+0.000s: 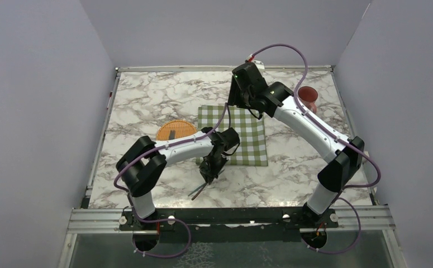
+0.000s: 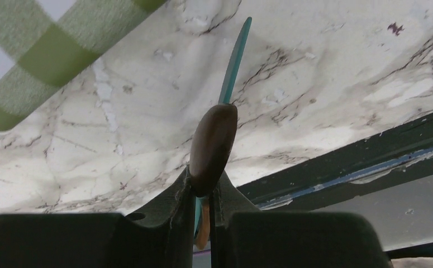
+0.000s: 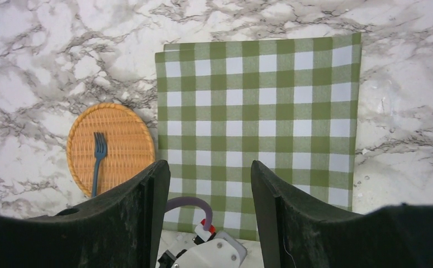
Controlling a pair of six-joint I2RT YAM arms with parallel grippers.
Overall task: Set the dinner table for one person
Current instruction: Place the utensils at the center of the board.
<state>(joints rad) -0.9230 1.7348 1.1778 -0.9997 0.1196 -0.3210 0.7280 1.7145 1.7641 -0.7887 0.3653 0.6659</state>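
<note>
- Underneath everything lies the dinner table (image 1: 147, 95), a white marble-patterned top with dark grey veins that fills the workspace.
- A green-and-white checked cloth (image 1: 247, 139) lies flat near the middle of it.
- Just left of the cloth sits a round orange woven plate (image 1: 175, 130), touching or almost touching the cloth's edge.
- Above the cloth's far side hangs the right gripper (image 3: 210, 173), its fingers spread wide with nothing between them.
- At the cloth's near-left corner the left gripper (image 2: 205, 195) is pinched narrow on two slim pieces of cutlery.
- A dark red cup (image 1: 308, 97) stands at the far right, partly hidden by the right arm.
- Of the held pair, the teal piece (image 2: 235, 61) and the brown piece (image 2: 214, 139) jut out over bare marble; their kind cannot be told.
- A blue fork (image 3: 98, 162) lies on the woven plate.
</note>
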